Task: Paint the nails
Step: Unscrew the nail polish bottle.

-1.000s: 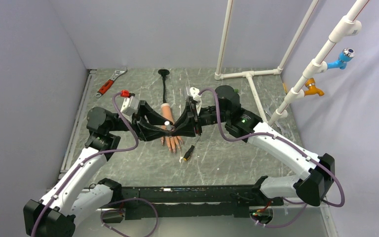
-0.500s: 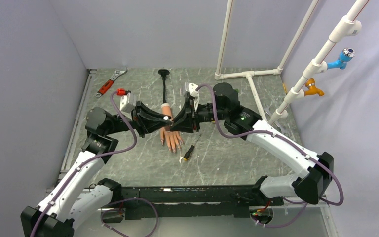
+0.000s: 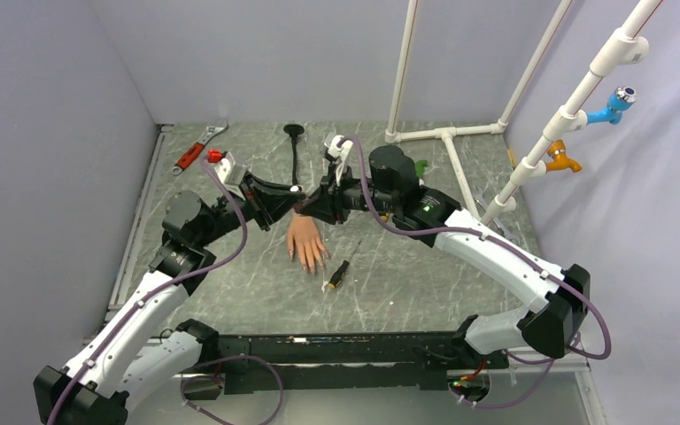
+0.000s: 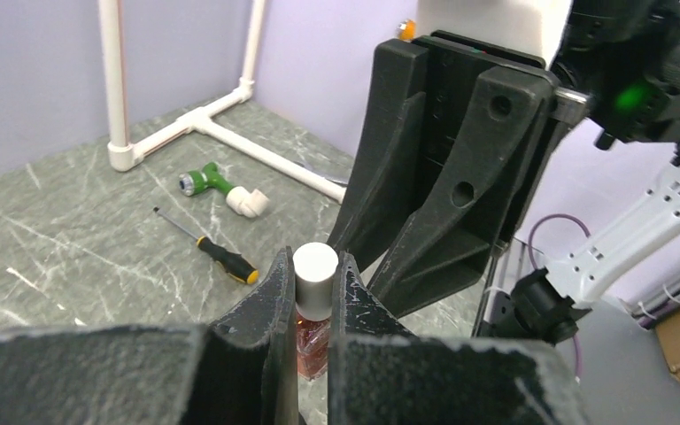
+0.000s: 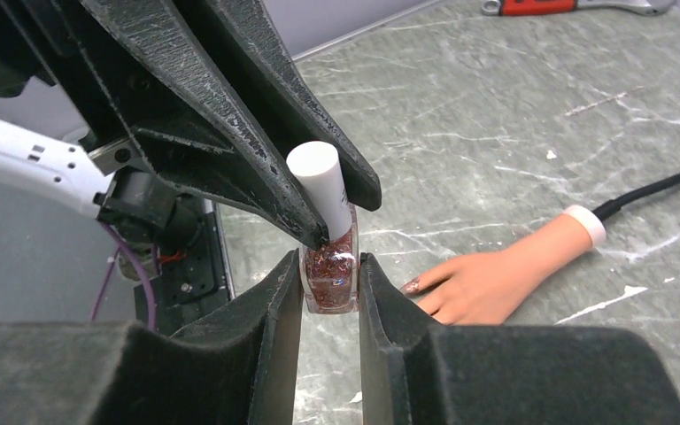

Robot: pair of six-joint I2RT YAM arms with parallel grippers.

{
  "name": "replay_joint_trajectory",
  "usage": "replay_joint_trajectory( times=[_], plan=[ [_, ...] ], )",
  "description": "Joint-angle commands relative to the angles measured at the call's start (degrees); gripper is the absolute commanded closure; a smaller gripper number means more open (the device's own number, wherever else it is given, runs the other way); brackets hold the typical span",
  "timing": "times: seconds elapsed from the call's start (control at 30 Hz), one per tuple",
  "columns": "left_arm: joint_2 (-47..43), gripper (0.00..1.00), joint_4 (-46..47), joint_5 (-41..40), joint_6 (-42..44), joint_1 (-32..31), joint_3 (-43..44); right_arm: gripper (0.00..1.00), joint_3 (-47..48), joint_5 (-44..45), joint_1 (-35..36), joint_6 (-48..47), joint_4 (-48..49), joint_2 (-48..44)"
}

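With the right end effector (image 5: 329,288) clamped on the glass bottle of reddish glitter polish (image 5: 329,264) and the left end effector (image 4: 316,288) pinching its white cylindrical cap (image 4: 315,266), twist squarely, bottle upright, high above the peach rubber hand (image 3: 305,237) at centre frame.

Red wrench (image 3: 197,148), screwdriver (image 3: 337,275), white pipes (image 3: 447,135)
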Motion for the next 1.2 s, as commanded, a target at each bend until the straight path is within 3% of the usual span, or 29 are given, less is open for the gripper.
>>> replay_joint_trajectory(
  times=[0.0, 0.13, 0.4, 0.43, 0.53, 0.77, 0.9, 1.17],
  plan=[
    [-0.74, 1.00, -3.91, -5.25, 0.12, -2.74, 1.51, 1.00, 4.39, 10.34, 0.27, 3.61, 5.33, 0.31],
    [0.12, 1.00, -7.99, -7.39, 1.80, -3.53, 3.39, 1.00, 4.75, 11.16, 0.72, 3.70, 5.53, 0.69],
    [0.01, 0.98, -7.33, -2.97, 3.15, -3.54, 3.79, 1.00, 3.73, 10.52, 0.76, 3.46, 5.50, 0.36],
    [-0.22, 0.93, -7.15, -2.62, 3.25, -3.52, 3.77, 1.00, 3.48, 10.49, 0.71, 3.38, 5.47, 0.19],
    [-0.65, 0.62, -6.25, 2.03, 4.42, -3.35, 3.64, 1.00, 2.65, 10.27, 0.70, 3.35, 5.71, -0.49],
    [-4.08, 0.15, -3.05, 4.84, 5.40, -2.98, 1.03, 1.00, 1.28, 9.84, 0.71, 3.27, 5.72, -2.00],
    [-5.04, 0.12, -5.76, 5.73, 7.41, -2.25, 2.25, 1.00, 1.06, 9.94, 0.71, 2.78, 4.97, -2.60],
    [-4.26, 0.18, -10.66, 15.74, 11.24, 3.20, 5.76, 1.00, 0.65, 9.14, 0.50, 1.05, 3.36, -4.74]
  ],
)
